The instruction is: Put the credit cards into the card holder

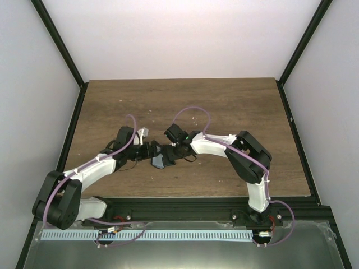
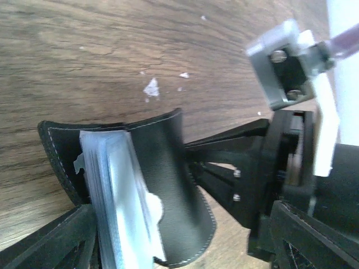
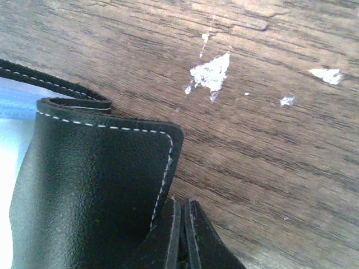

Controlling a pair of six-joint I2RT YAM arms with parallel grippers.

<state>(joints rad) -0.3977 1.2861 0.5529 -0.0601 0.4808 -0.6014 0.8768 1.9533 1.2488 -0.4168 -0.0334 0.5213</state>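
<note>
Black card holder (image 2: 174, 168) sits inside spread left gripper (image 2: 182, 224); right gripper (image 3: 182, 230) pinches its cover.

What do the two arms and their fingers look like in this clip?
Left arm and right arm match: white links between bulky black joint housings, with a thin purple cable looping along each. The fingers are flat, black and tapered.

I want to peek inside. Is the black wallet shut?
No, the card holder is spread open, its clear sleeves showing.
</note>
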